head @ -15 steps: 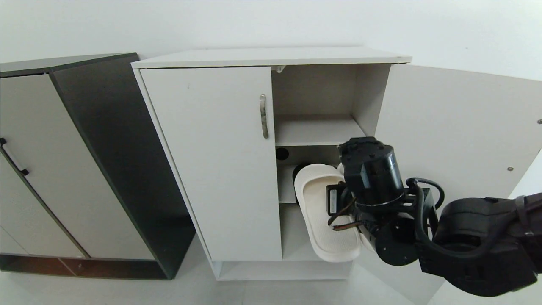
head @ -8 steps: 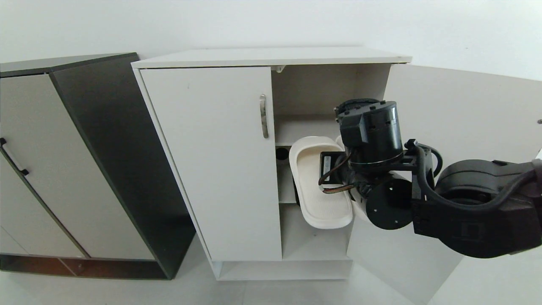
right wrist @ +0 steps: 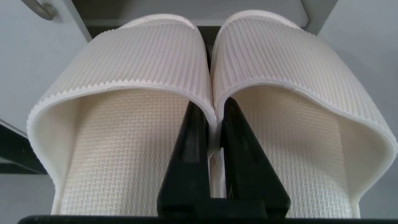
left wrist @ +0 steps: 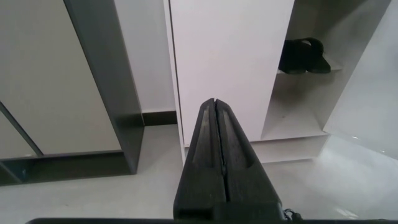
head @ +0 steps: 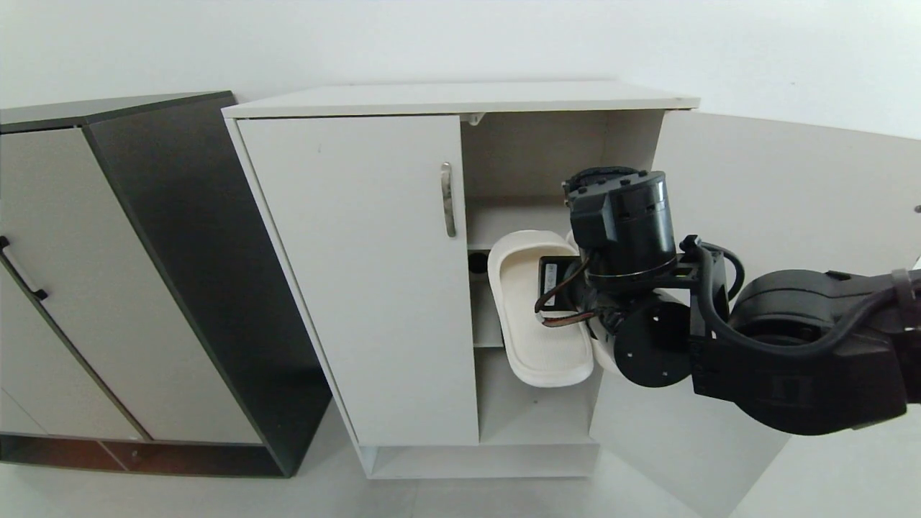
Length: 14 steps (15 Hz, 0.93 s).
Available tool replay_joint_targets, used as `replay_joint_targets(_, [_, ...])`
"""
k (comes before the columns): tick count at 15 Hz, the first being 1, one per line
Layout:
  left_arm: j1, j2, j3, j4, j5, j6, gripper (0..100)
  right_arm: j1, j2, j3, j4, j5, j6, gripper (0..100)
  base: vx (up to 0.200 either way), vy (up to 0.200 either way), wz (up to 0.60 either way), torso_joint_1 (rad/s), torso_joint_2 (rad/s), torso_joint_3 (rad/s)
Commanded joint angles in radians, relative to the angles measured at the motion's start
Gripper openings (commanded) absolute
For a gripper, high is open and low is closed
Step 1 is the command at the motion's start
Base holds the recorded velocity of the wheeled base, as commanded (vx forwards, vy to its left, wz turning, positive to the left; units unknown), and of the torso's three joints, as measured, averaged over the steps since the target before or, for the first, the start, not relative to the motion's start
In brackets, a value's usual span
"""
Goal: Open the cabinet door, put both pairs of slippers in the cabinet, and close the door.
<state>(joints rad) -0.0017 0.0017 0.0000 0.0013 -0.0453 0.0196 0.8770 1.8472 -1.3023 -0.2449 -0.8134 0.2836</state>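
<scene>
Right wrist view: my right gripper [right wrist: 214, 111] is pinched shut on the touching inner edges of the white slippers [right wrist: 124, 99], which it holds at the cabinet [head: 345, 288] opening. My left gripper [left wrist: 214, 109] is closed and empty. The right door [head: 763, 216] stands open, and black slippers [left wrist: 303, 55] sit on a shelf inside. I judge these steps are left: place the white pair, release it, and close the door.

Head camera looks down on the cabinet [head: 360, 273]; both wrist cameras face it lower.
</scene>
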Motion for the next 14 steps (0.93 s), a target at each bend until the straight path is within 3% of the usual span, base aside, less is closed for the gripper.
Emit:
replay_joint_targets(1, [0.000, 0.000, 0.000, 0.000, -0.001, 0.000, 0, 0.000, 0.001, 0.000, -0.001, 0.000, 0.000, 0, 0.200, 0.000, 0.00, -0.007, 0.01, 0.012])
replay_joint_targets(11, [0.000, 0.000, 0.000, 0.000, -0.001, 0.002, 0, -0.009, 0.026, 0.000, -0.007, 0.002, 0.000, 0, 0.200, 0.000, 0.00, 0.002, 0.00, 0.004])
replay_joint_targets(14, [0.000, 0.000, 0.000, 0.000, -0.001, 0.002, 0, -0.016, 0.035, -0.005, -0.007, 0.003, 0.000, 0, 0.000, 0.000, 0.00, 0.000, 0.00, 0.000])
